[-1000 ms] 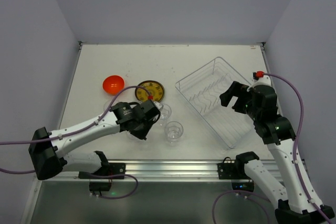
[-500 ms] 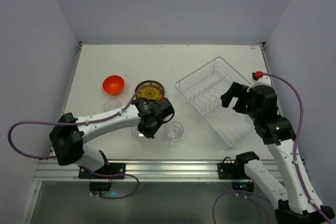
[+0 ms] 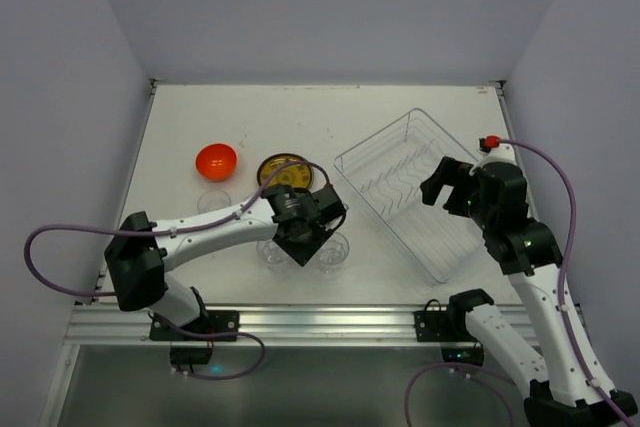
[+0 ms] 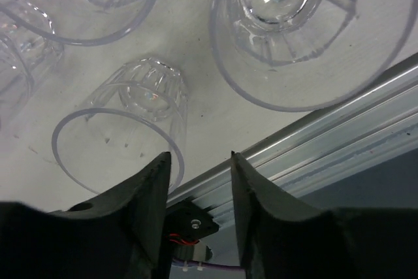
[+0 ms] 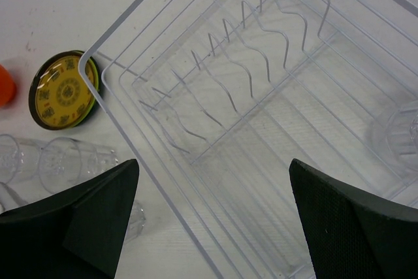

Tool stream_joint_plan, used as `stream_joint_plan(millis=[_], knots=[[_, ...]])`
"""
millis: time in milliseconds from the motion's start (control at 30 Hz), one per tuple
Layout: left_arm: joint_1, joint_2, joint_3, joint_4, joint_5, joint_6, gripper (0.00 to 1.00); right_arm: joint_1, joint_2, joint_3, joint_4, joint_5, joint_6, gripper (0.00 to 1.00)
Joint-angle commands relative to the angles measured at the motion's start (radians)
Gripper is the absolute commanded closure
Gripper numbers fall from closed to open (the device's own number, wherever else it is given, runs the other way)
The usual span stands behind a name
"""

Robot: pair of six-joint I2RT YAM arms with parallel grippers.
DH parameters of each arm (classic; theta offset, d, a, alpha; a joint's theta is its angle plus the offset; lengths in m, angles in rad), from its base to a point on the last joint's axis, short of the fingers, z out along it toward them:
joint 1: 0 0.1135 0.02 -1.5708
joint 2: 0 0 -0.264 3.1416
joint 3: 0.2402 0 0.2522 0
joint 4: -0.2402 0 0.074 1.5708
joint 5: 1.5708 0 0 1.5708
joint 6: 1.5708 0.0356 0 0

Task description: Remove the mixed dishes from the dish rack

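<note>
Dish rack (image 5: 124, 106): open light-grey wire, thin wire holder (image 5: 250, 86) inside, one fluted clear cup (image 5: 398, 136) at 3 o'clock. Left hand (image 4: 199, 158) spread, empty; right hand (image 5: 213, 168) spread wide.

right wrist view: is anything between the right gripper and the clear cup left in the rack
Nothing visible does. The clear cup sits on the floor of the dish rack, at the frame's right edge, apart from the wire plate holder. The right gripper hangs open above the rack.
</note>
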Motion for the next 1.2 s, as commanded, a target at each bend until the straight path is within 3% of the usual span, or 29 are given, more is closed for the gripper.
stream_joint_plan(millis=[0, 67, 100, 267, 333, 433, 467, 600, 733, 933, 1167], knots=[[-0.008, -0.070, 0.069, 0.023, 0.022, 0.042, 0.49, 0.000, 0.028, 0.012, 0.009, 0.024, -0.008, 0.01], [-0.009, -0.110, 0.083, 0.013, -0.002, 0.036, 0.44, 0.000, 0.039, 0.012, 0.002, 0.052, 0.013, 0.01], [-0.007, -0.127, 0.102, -0.002, -0.040, 0.032, 0.02, 0.000, 0.047, 0.009, 0.000, 0.102, 0.026, 0.01], [-0.007, -0.288, 0.137, 0.009, -0.172, 0.010, 0.00, 0.000, 0.086, 0.003, -0.035, 0.270, 0.131, 0.01], [-0.007, -0.392, 0.107, 0.093, -0.287, 0.010, 0.00, -0.006, 0.117, -0.001, -0.038, 0.325, 0.155, 0.01], [0.008, -0.557, -0.039, 0.275, -0.545, -0.007, 0.00, -0.128, 0.187, 0.001, -0.009, 0.252, 0.155, 0.01], [0.025, -0.584, -0.059, 0.298, -0.606, -0.030, 0.00, -0.226, 0.210, 0.007, -0.005, 0.224, 0.141, 0.01], [0.169, -0.700, -0.124, 0.338, -0.823, -0.103, 0.00, -0.301, 0.310, 0.071, -0.023, 0.319, 0.141, 0.01], [0.266, -0.780, -0.180, 0.420, -0.757, -0.065, 0.00, -0.368, 0.408, 0.134, -0.070, 0.331, 0.168, 0.01], [0.271, -0.757, -0.193, 0.342, -0.638, -0.007, 0.00, -0.440, 0.482, 0.142, -0.069, 0.357, 0.159, 0.01], [0.271, -0.793, -0.331, 0.434, -0.515, 0.016, 0.00, -0.488, 0.565, 0.151, -0.061, 0.315, 0.119, 0.01]])
